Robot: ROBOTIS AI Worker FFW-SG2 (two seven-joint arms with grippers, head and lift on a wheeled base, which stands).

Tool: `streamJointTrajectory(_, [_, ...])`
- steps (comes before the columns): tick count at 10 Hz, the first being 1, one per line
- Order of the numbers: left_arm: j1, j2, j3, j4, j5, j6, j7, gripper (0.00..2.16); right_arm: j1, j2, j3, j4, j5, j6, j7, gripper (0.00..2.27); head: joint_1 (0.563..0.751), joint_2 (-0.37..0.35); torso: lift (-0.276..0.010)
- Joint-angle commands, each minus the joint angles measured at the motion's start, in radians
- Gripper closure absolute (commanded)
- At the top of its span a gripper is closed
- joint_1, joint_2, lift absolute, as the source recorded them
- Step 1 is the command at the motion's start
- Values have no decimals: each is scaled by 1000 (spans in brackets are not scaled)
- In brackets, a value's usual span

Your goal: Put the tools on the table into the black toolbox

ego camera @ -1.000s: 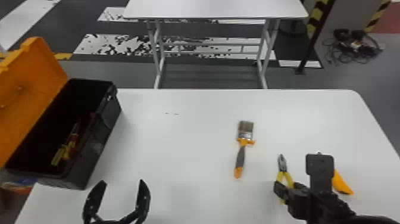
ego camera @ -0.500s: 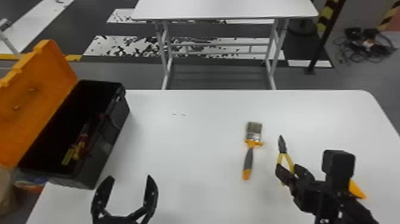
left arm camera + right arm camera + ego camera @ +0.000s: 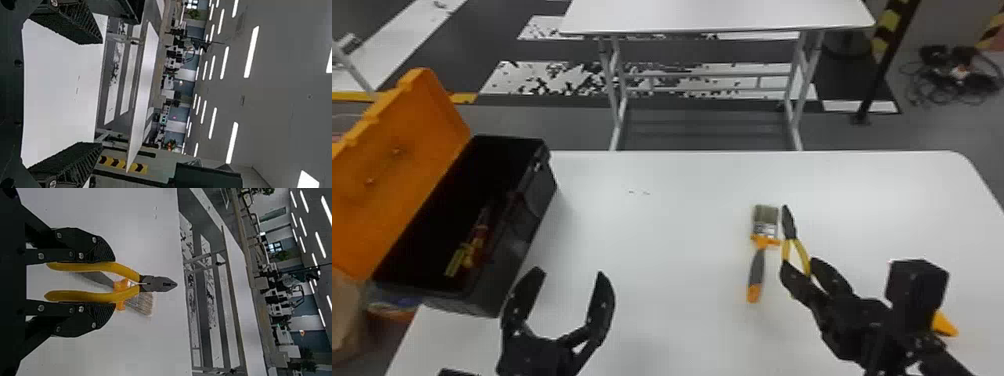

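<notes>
My right gripper (image 3: 807,280) holds the yellow-handled pliers (image 3: 789,227) beside the paintbrush (image 3: 758,260). In the right wrist view, my right gripper (image 3: 84,282) is shut on both handles of the pliers (image 3: 158,284), their jaws pointing away from it; the paintbrush (image 3: 141,301) lies behind them on the table. The black toolbox (image 3: 527,235) stands at the left with its orange lid raised and red and yellow tools (image 3: 469,250) inside. Just right of the toolbox's near end, my left gripper (image 3: 564,295) is open and holds nothing; in the left wrist view, the left gripper (image 3: 98,92) has its fingers wide apart.
An orange object (image 3: 943,324) lies at the right, partly behind the right arm. The white table (image 3: 657,240) spans the work area, and a second white table (image 3: 712,15) stands beyond it. Cables (image 3: 952,75) lie on the floor at the back right.
The right gripper has brought the pliers up off the table and leftward, closer to the paintbrush. Table and toolbox have shifted slightly rightward in the head view. The left gripper remains open.
</notes>
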Motion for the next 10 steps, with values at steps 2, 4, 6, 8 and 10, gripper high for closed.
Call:
streamJointTrajectory(2, [2,0,15,-109,132,210,-92,70,30,1,17,0,6,-78,55,2250,695,107,-75])
streamJointTrajectory(4, [1,-3,20,-165,217,357,-151,70,50,1,40,0,17,-115,90,2250,695,110,-75])
streamJointTrajectory(6, [-25,-5,32,-198,324,566,-217,66,63,1,67,0,17,-158,127,2250,695,107,-75])
streamJointTrajectory(8, [-56,-6,37,-219,388,731,-268,66,75,1,98,-2,36,-213,176,2250,695,96,-75])
streamJointTrajectory(10, [-90,-6,35,-242,425,824,-280,66,86,1,138,-2,54,-228,212,2250,695,93,-75])
